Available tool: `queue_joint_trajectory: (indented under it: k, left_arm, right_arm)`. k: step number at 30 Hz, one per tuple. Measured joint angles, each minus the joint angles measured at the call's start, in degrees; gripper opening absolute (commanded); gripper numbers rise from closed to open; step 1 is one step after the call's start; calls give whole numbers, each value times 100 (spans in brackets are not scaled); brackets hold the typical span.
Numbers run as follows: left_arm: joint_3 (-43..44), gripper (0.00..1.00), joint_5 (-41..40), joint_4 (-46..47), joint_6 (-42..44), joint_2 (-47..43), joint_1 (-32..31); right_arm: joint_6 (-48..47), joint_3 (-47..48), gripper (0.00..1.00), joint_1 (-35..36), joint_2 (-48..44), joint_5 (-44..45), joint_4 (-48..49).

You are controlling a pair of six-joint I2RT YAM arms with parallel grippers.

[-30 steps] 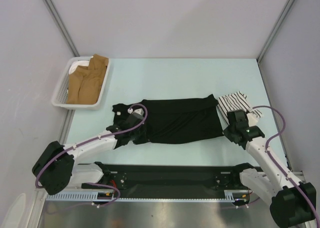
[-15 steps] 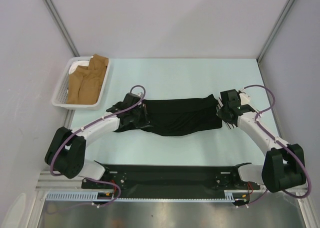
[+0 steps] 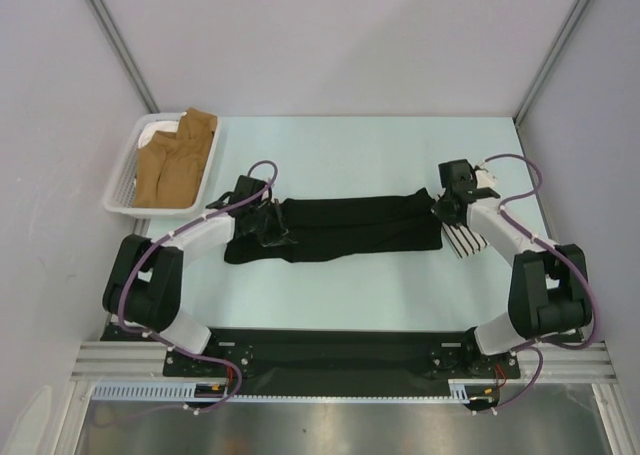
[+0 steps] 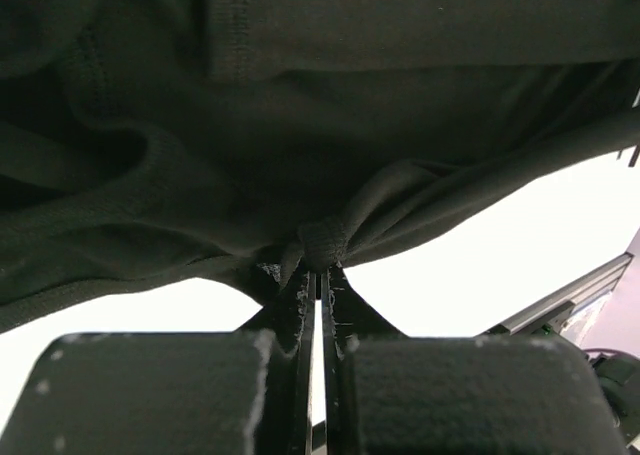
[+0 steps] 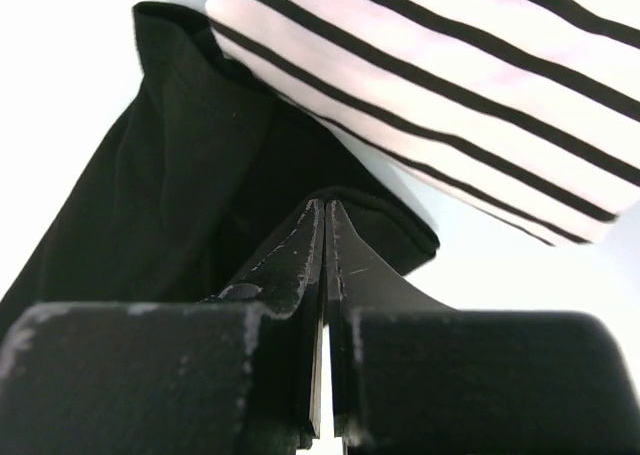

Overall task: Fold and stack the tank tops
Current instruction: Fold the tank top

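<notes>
Nearest you, the black tank top [image 3: 360, 227] lies across the middle of the table [image 3: 380, 145] as a long doubled band, limp and light. Your left claw [image 4: 318, 265] is clamped on a bunched pinch of cloth at its left end, and your right claw [image 5: 325, 213] is closed on the hem at its right end. Thin knit like this sags and slides between holds, so I judge hems and corners the best places to take it, both layers together. The striped tank top [image 5: 450, 85] sits folded right against that right end. Farthest off, at the left, a basket [image 3: 122, 190] holds tan garments [image 3: 170, 165].
</notes>
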Motion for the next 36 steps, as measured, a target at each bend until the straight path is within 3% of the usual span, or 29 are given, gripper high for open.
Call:
queue_joint_trajectory:
  k: [9,11,12,13,15,16,18,20,22,31,36]
  left_arm:
    - [393,0,44,-92,164,444,286]
    - [533,4,22,-129,238,511,350]
    - [608,28,4,-144,262,555,376]
    - [688,44,-15,-157,339,610,398]
    - [833,67,-74,-181,424,732,433]
    - [863,70,-101,-186,463,763,444]
    - [870,73,-179,-219,463,776,461]
    - [852,73,-282,-229,485,737,461]
    - [811,73,-393,-258,492,625,461]
    - [710,73,-815,-487,542,-365,442]
    - [476,73,-898,-535,542,-686,389]
  right_arm:
    - [4,129,0,-4,579,-35,264]
    - [2,192,6,-4,691,-59,308]
    - [-4,238,12,-4,756,-74,330]
    - [-2,280,32,-4,813,-87,343]
    - [-20,402,40,-11,946,-81,352]
    - [-42,450,41,-17,999,-76,356]
    - [-63,472,41,-35,1029,-66,367]
    - [-59,468,50,-72,1025,-70,376]
    - [-103,391,52,-114,970,-96,457]
    - [-125,-568,48,-232,-120,-337,662]
    - [-96,-885,47,-461,52,-684,896]
